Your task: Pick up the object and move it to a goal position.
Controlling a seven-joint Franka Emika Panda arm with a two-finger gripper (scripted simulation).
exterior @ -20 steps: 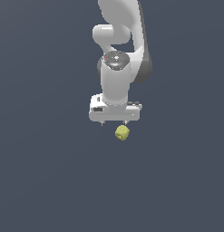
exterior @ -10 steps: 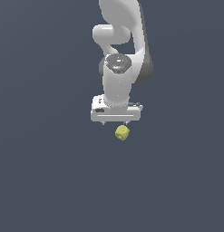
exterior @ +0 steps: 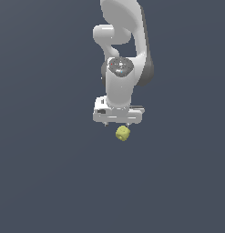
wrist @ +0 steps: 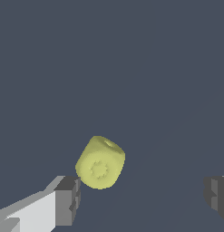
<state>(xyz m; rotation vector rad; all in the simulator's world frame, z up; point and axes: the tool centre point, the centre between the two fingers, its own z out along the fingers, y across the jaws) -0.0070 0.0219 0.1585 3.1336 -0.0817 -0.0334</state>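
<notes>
arm: glossy white, smooth rounded links w/ fat curved shoulders, dark grey bands at the joints. round grey metallic cap on the wrist link, reddish specks on it. below that a wide white boxy hand block, small dark slots on its front face, edges squared off. gripper: white finger bodies, angular, tipped w/ dark grey ribbed pads. no cables or markings visible.

A flat, matte slate-grey ground fills the exterior view from edge to edge — plain and evenly lit. The wrist view shows that same dark surface — featureless, uniform in colour.
</notes>
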